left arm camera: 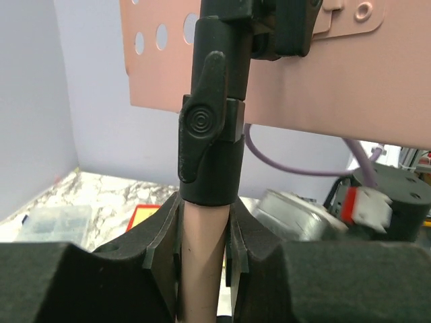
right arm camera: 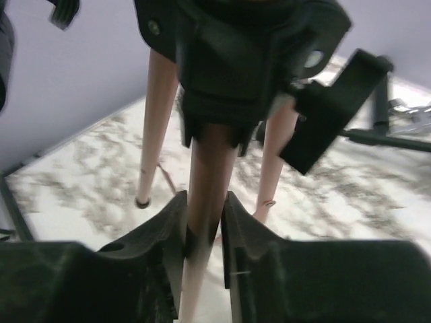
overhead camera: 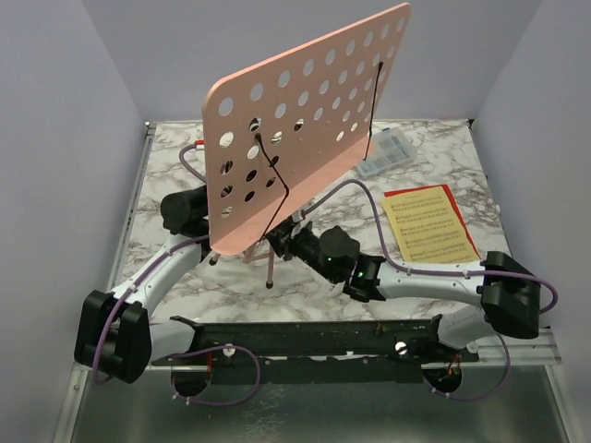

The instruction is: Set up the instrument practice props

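Note:
The pink perforated music stand (overhead camera: 305, 115) stands at the table's middle, its plate tilted and facing the arms. My left gripper (left arm camera: 202, 249) is shut on the stand's pink pole (left arm camera: 201, 262) just under a black clamp collar (left arm camera: 212, 128). My right gripper (right arm camera: 203, 235) is shut on a pink tripod leg (right arm camera: 205, 188) below the black leg hub (right arm camera: 236, 60); two other legs (right arm camera: 158, 114) reach the marble. The yellow and red sheet-music pages (overhead camera: 428, 224) lie flat at the right. The microphone is out of view.
A clear plastic compartment box (overhead camera: 388, 152) lies behind the stand at the back right; it also shows in the left wrist view (left arm camera: 50, 222). Grey walls enclose the marble table (overhead camera: 166, 148). A black rail (overhead camera: 305, 337) runs along the near edge.

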You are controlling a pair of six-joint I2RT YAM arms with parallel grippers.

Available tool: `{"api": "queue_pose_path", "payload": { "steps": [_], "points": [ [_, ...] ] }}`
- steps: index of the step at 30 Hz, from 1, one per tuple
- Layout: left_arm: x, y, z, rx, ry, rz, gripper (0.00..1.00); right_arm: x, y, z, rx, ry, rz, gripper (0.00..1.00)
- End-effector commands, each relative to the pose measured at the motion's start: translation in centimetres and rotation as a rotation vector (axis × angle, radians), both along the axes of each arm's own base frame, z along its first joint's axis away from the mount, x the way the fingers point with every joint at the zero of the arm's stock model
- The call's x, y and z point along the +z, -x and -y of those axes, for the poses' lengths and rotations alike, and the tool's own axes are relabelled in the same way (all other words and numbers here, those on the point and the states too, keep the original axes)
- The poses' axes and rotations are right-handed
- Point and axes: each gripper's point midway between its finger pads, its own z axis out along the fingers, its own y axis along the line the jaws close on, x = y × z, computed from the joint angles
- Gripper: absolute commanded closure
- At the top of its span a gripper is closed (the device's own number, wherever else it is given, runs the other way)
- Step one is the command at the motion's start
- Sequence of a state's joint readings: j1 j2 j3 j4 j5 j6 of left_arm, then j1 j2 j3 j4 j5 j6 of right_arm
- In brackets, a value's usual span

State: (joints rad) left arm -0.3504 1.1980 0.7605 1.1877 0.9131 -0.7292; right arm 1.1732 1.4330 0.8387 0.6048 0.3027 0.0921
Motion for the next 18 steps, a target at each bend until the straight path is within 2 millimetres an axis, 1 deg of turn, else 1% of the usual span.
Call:
{"api": "queue_pose_path", "payload": {
  "steps": [1,2,4,8,9,10,14,16,18],
  "points": [
    [8.0,3.2,-2.6,0.024,0.271,0.192,1.00,-0.2,-3.7,2.9,-0.315,0.145,0.121,0.79],
    [8.2,3.4,-2.7,0.023,0.281,0.193,1.00,-0.5,-3.9,3.5,-0.341,0.161,0.125,0.85],
    [8.7,3.5,-2.9,0.025,0.301,0.201,1.00,-0.3,-3.8,4.7,-0.362,0.176,0.144,0.91],
    [10.1,3.5,-3.3,0.038,0.335,0.222,1.00,-0.6,-3.0,6.5,-0.343,0.216,0.170,0.98],
    [10.5,3.4,-3.3,0.039,0.343,0.227,1.00,-1.2,-2.8,6.8,-0.332,0.240,0.170,0.99],
    [10.9,3.3,-3.3,0.038,0.347,0.231,1.00,-1.5,-2.6,7.0,-0.323,0.249,0.164,0.99],
    [12.1,2.6,-3.0,0.031,0.350,0.235,1.00,-3.7,-1.9,8.0,-0.305,0.283,0.109,0.99],
    [12.7,2.4,-2.8,0.024,0.343,0.247,1.00,-5.0,-2.1,8.9,-0.348,0.272,0.056,0.99],
    [13.4,2.6,-2.5,0.005,0.330,0.271,1.00,-6.0,-2.0,9.4,-0.368,0.256,0.029,1.00]
  ]
}}
